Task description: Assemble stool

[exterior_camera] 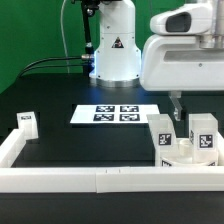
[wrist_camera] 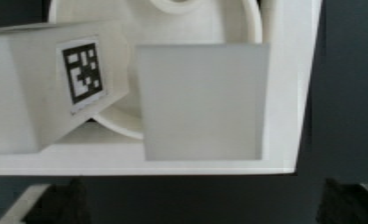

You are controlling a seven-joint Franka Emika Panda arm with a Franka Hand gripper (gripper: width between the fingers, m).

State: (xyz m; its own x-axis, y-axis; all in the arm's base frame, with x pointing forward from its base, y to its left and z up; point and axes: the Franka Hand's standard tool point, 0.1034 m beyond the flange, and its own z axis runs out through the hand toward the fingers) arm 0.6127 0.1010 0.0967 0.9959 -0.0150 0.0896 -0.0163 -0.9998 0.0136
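Gripper (exterior_camera: pixel 176 108): you'll see its jaws spread wide, holding nothing, poised above the stool parts | Stool: near leg (exterior_camera: pixel 160 135) and far leg (exterior_camera: pixel 204 135) stand by the border rail (exterior_camera: pixel 60 178) at the exterior view's right, seat disc (wrist_camera: pixel 207 25) beside them | lone leg (exterior_camera: pixel 25 122): at that view's left | marker board (exterior_camera: pixel 115 115): mid-table

I see a black worktop (exterior_camera: pixel 60 140). The marker board (exterior_camera: pixel 112 114) lies flat near its middle. A long white border rail (exterior_camera: pixel 100 180) runs along the near edge and up the exterior view's left side. One tagged white leg (exterior_camera: pixel 26 122) stands just beside that left stretch. A cluster of white stool parts (exterior_camera: pixel 183 148) sits by the rail at the exterior view's right.
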